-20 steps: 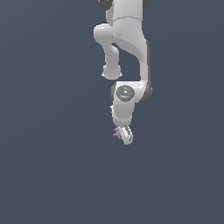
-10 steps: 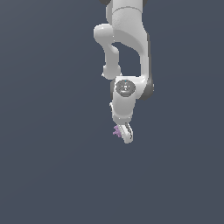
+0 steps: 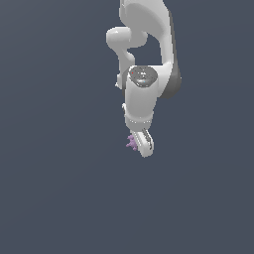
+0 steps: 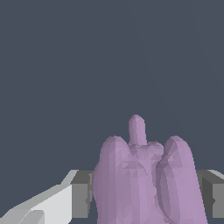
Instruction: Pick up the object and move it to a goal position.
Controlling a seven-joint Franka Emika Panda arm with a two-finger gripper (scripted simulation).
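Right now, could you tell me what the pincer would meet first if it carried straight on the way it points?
Nothing shows ahead. The white pincer is shut on the light-purple spiky lump, and beyond them the wrist view shows only plain grey; depth there is unclear.

we see the arm [image 3: 144,94] as smooth, glossy white plastic with soft highlights on its rounded shells, and a darker grey, metal-looking cap on the joint. the gripper [image 3: 143,145] has the same shiny white casing; in the wrist view its fingers [image 4: 81,194] carry matt grey pads. the object [image 4: 144,179] is a light-purple lump with a matt, faceted surface, rounded lobes and blunt spikes, no shine. the ground [image 3: 54,188] behind is a flat, even, matt slate grey without texture.
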